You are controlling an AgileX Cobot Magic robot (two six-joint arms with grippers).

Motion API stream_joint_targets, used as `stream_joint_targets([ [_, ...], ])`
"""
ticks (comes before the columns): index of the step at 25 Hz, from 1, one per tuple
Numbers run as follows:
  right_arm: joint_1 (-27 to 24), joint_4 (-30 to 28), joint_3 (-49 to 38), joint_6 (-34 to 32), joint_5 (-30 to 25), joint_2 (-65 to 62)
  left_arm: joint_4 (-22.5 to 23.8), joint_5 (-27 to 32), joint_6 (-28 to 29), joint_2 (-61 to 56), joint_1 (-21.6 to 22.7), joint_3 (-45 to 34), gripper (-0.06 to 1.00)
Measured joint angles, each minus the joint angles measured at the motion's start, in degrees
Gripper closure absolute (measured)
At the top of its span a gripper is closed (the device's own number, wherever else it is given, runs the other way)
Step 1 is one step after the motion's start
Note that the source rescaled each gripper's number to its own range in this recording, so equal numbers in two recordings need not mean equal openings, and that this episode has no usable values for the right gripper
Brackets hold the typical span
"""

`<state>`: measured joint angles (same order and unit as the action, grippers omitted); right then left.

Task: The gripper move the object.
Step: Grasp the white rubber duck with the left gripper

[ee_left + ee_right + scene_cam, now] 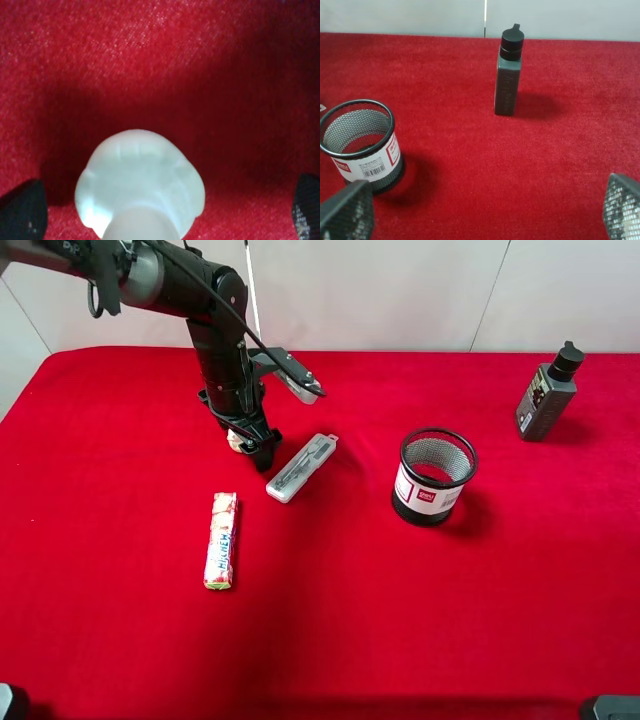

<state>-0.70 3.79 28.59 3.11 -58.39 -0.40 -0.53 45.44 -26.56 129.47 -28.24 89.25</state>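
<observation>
The left tool (256, 443) is wide open and empty, straddling the object (140, 182) on the worktop (400, 620) (beside the case (300, 468)). Centre the object between the fingers before closing, since rounded plastic may slip.

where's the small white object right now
The object sits left of centre in the exterior high view, inside the open left gripper, just left of the white case.

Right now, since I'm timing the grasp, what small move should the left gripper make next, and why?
Probably close the left gripper on the object. The left wrist view shows the cream-white piece sitting between the two fingertips, which stand wide open with a gap on either side. The high view shows the gripper low at the red cloth, right over the piece.
</observation>
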Motion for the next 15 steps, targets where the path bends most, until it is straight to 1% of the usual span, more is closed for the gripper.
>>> stream_joint_targets([
  [2, 0.0, 0.0, 0.0, 0.0, 0.0, 0.0, 0.0, -0.4, 0.0, 0.1, -0.1, 0.0, 0.03],
  [4, 0.0, 0.0, 0.0, 0.0, 0.0, 0.0, 0.0, -0.6, 0.0, 0.1, -0.2, 0.0, 0.09],
  [10, 0.0, 0.0, 0.0, 0.0, 0.0, 0.0, 0.0, -0.7, 0.0, 0.1, -0.2, 0.0, 0.41],
  [15, 0.0, 0.0, 0.0, 0.0, 0.0, 0.0, 0.0, -0.7, 0.0, 0.1, -0.2, 0.0, 0.62],
])
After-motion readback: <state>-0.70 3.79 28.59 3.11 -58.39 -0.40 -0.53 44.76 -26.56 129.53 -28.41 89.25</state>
